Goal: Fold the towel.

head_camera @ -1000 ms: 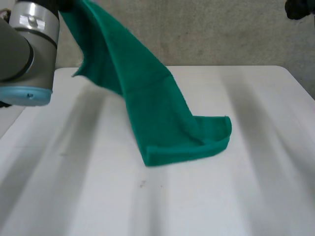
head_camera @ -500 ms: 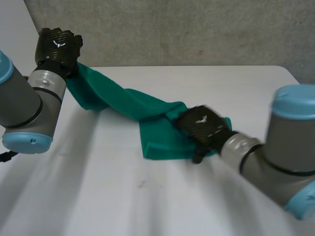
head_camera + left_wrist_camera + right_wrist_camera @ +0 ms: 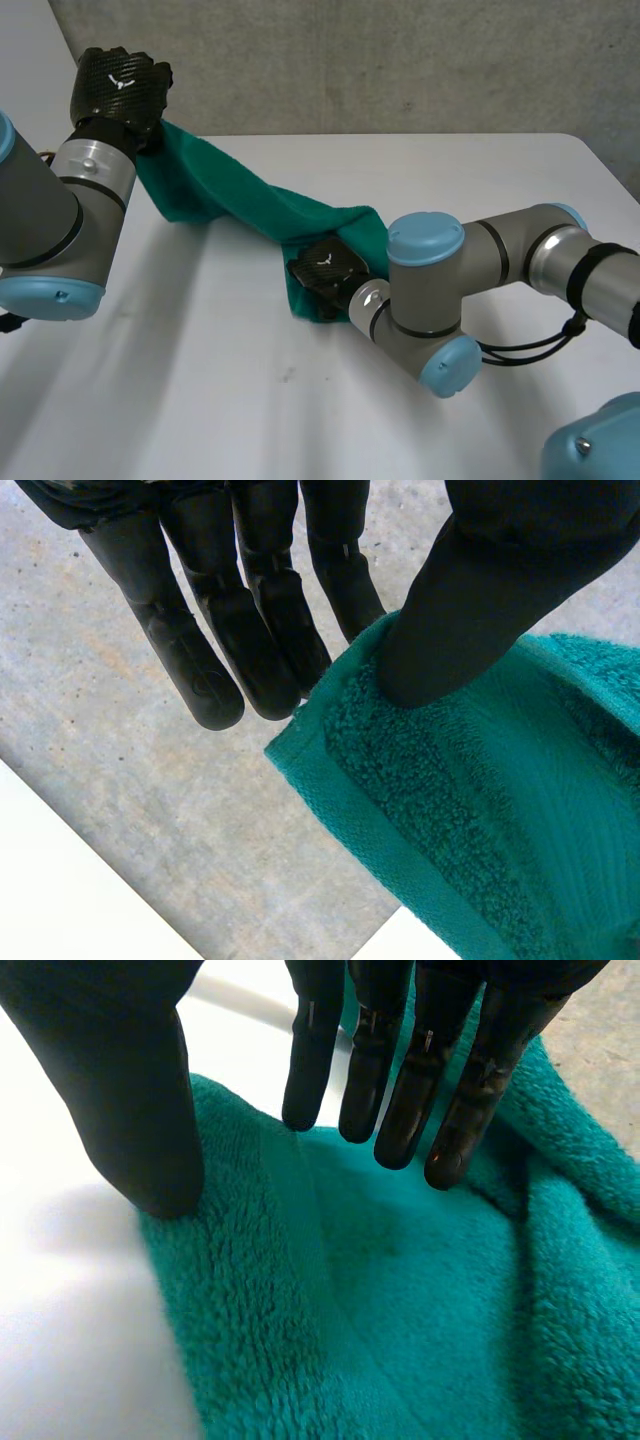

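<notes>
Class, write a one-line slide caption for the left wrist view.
Left hand pinches a corner of the green towel between thumb and fingers.

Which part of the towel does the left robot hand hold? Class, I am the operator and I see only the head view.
Observer: In the left wrist view, the left robot hand pinches the towel at a hemmed corner, thumb in front, straight fingers behind.
Operator: And the right robot hand?
Observer: In the right wrist view, the right robot hand has straight fingers spread above the towel, not gripping it.
Operator: Its thumb?
Observer: The thumb tip rests on the towel's edge, beside the bare table.
</notes>
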Motion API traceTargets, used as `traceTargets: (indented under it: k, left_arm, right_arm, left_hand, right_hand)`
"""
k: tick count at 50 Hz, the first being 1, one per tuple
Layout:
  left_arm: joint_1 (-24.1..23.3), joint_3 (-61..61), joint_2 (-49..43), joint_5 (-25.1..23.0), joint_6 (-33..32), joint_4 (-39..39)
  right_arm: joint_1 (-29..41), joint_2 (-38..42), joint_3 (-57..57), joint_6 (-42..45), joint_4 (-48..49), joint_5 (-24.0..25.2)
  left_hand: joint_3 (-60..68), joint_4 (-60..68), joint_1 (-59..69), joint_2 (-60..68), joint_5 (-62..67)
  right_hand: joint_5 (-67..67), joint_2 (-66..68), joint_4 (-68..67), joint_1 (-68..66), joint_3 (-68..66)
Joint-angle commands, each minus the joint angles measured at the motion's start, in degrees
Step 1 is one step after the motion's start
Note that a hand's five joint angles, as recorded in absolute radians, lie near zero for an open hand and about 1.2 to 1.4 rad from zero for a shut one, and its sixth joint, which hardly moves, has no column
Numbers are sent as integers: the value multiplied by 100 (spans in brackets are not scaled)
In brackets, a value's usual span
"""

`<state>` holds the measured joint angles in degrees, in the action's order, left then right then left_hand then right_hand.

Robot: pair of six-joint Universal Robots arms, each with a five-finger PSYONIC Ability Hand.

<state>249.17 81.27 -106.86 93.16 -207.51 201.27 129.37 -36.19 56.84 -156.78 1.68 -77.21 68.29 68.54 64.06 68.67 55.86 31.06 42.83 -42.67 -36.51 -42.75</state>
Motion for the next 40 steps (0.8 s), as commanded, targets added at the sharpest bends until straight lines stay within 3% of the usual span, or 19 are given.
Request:
traceTargets:
  k: [1, 9, 12, 20, 24, 29, 34, 38, 39, 40]
  left_arm:
    - [9, 38, -10, -8, 88, -9]
    - [9, 56, -1, -8, 150, -9]
    - [0, 56, -1, -8, 150, -9]
    - [44, 56, -1, 1, 150, -61]
    - [88, 47, 8, 1, 150, -184]
    - [246, 91, 113, -25, 159, -544]
    - [168, 248, 113, -26, 150, -939]
    - [106, 442, 104, -34, 150, -1072]
    - [106, 443, 104, -34, 150, -1072]
    - [80, 486, 96, -34, 150, -1072]
  right_arm:
    - [-8, 130, -173, 60, -27, -93]
    - [-8, 130, -191, 51, -203, -66]
    - [-8, 121, -200, 43, -212, -93]
    - [-114, -275, -50, -177, -238, -313]
    - [-526, -1450, 397, -371, -475, -611]
    - [-1404, -2338, 731, 259, -1229, -629]
    - [-1450, -2489, 829, 957, -1715, -743]
    - [-1450, -2481, 1004, 1502, -2172, -1261]
    - [-1450, -2481, 1022, 1484, -2172, -1314]
    - [-1415, -2472, 1109, 1449, -2102, -1384]
  left_hand:
    - [1171, 1146, 1594, 1133, 1414]
    - [1171, 1146, 1594, 1133, 1414]
    - [1171, 1146, 1594, 1133, 1414]
    - [1171, 1146, 1594, 1133, 1414]
    - [1171, 1146, 1594, 1133, 1414]
    - [1171, 1146, 1594, 1133, 1414]
    - [1171, 1146, 1594, 1133, 1414]
    - [1171, 1146, 1594, 1133, 1414]
    - [1171, 1146, 1594, 1133, 1414]
    - [1171, 1146, 1594, 1133, 1414]
  right_hand:
    - [990, 813, -829, -1445, -821]
    - [1038, 861, -877, -1493, -869]
    - [3887, 3711, -3727, -4343, -3719]
    - [3894, 3717, -3733, -4349, -3725]
    - [3894, 3717, -3733, -4349, -3725]
    - [3894, 3717, -3733, -4349, -3725]
    - [3894, 3717, -3733, -4349, -3725]
    - [3894, 3717, -3733, -4349, -3725]
    - [3483, 3307, -3322, -3938, -3314]
    - [1647, 1471, -1486, -2102, -1478]
